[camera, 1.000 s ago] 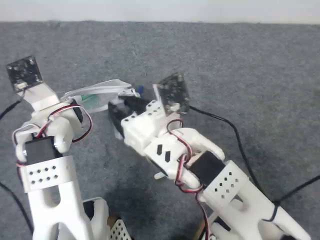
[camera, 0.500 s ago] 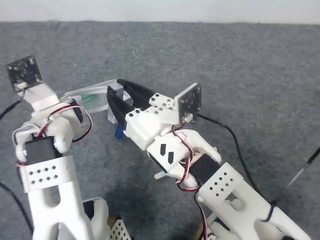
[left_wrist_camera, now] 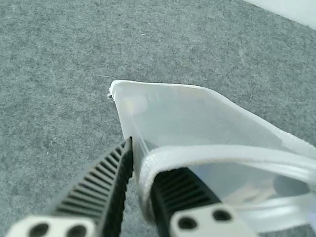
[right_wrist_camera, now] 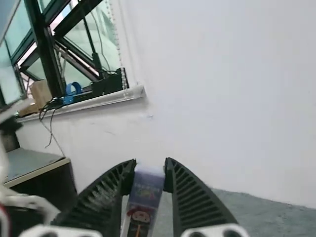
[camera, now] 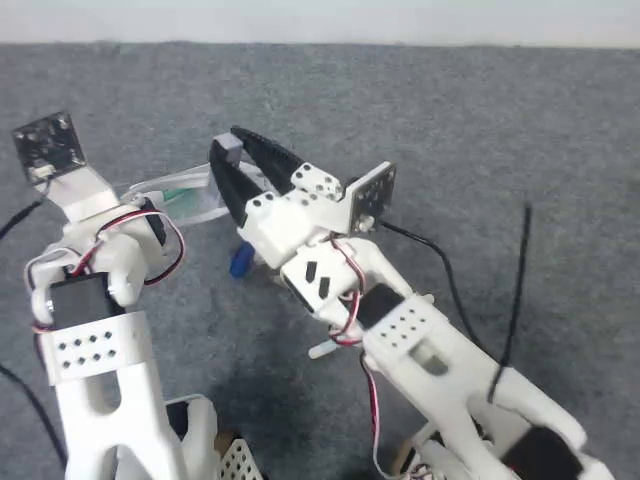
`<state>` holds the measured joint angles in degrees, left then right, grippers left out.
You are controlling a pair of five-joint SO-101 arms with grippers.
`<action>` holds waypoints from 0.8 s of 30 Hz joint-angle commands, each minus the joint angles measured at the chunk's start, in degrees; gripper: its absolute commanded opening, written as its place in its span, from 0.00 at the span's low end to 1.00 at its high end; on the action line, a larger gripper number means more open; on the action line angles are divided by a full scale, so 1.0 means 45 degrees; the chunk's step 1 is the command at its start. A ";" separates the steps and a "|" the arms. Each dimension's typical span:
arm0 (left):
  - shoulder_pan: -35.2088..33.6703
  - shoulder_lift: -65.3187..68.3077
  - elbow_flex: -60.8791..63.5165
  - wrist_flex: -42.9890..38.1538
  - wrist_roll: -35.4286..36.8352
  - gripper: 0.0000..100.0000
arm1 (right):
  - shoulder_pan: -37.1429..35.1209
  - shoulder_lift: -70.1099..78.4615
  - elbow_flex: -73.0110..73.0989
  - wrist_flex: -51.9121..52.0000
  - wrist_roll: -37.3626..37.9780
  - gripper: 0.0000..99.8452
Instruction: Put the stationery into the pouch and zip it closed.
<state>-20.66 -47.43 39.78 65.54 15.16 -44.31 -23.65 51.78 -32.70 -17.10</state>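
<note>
A translucent white pouch (left_wrist_camera: 197, 118) hangs just above the grey carpet, and my left gripper (left_wrist_camera: 140, 158) is shut on its zipper rim. From above, the pouch (camera: 190, 192) shows beside the left arm (camera: 100, 270). My right gripper (camera: 229, 146) is raised beside the pouch and points upward, shut on a small pale eraser (camera: 232, 155). The right wrist view shows that eraser (right_wrist_camera: 144, 190), with a printed label, between the black fingers (right_wrist_camera: 106, 190). A small blue item (camera: 240, 262) lies on the carpet under the right arm.
Grey carpet (camera: 480, 130) covers the table, with open room to the right and far side. Black cables (camera: 460, 290) trail beside the right arm. A white wall and a window sill (right_wrist_camera: 84, 98) stand beyond the table.
The right gripper has swung up and tilted back from the pouch mouth with the eraser. The blue item still lies on the carpet. The left arm stayed still.
</note>
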 commanded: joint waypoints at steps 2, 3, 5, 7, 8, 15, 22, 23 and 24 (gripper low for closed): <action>0.0078 -0.0059 -0.0049 -0.0020 -0.0137 0.01 | 0.0186 0.0811 -0.0156 -0.1455 -0.0098 0.01; 0.0078 -0.0059 -0.0049 -0.0020 -0.0137 0.01 | 0.0186 0.1045 -0.0156 -0.1690 -0.0098 0.01; 0.0098 -0.0059 -0.0049 -0.0020 -0.0137 0.01 | 0.0186 0.1495 -0.0156 -0.2217 -0.0098 0.01; 0.0098 -0.0059 -0.0049 -0.0039 -0.0137 0.01 | 0.0186 0.1944 -0.0156 -0.2725 -0.0098 0.01; 0.0098 -0.0059 -0.0049 -0.0039 -0.0137 0.01 | 0.0186 0.2139 -0.0156 -0.2921 -0.0098 0.01; 0.0098 -0.0059 -0.0049 -0.0039 -0.0137 0.01 | -0.0088 0.2882 0.0234 -0.3858 0.1993 0.01; 0.0098 -0.0059 -0.0049 -0.0039 -0.0137 0.01 | -0.0615 0.3018 0.1270 -0.4952 0.3829 0.01; 0.0098 -0.0059 -0.0049 -0.0039 -0.0137 0.01 | -0.0654 0.3018 0.1368 -0.4952 0.3868 0.01; 0.0078 -0.0059 -0.0049 -0.0020 -0.0137 0.01 | -0.0674 0.3018 0.1465 -0.4952 0.3868 0.01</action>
<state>-20.40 -47.34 39.87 65.54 15.16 -46.95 -10.37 57.76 -54.42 -1.71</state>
